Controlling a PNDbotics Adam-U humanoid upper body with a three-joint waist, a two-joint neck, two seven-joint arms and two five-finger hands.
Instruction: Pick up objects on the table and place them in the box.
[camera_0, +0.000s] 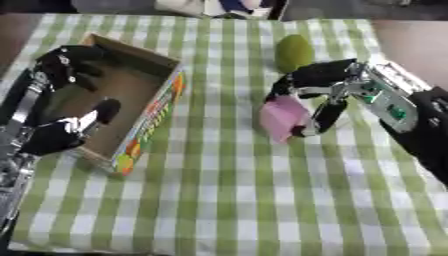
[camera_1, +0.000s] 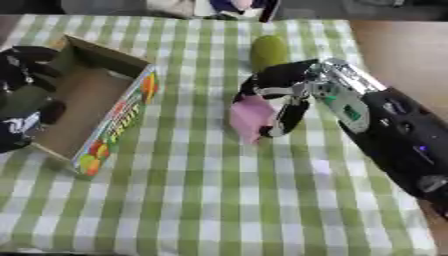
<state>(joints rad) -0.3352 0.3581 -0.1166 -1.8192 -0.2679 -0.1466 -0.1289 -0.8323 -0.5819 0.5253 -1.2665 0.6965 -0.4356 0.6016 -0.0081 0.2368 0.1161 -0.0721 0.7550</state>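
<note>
A pink block-like object (camera_0: 282, 118) is held just above the green-and-white checked tablecloth, right of centre. My right hand (camera_0: 319, 92) is curled around it, fingers on its top and thumb down its right side. A green rounded object (camera_0: 294, 53) lies on the cloth just behind that hand. The open cardboard box (camera_0: 156, 107) with a colourful printed side stands at the left. My left hand (camera_0: 61, 132) rests at the box's near left rim, fingers curled over the edge, and the left arm runs along the box's left side.
The checked cloth (camera_0: 227, 200) covers the table, with a wide stretch between the box and the pink object and toward the front edge. Bare brown table (camera_1: 394, 45) shows at the far right. Cluttered items sit beyond the far edge.
</note>
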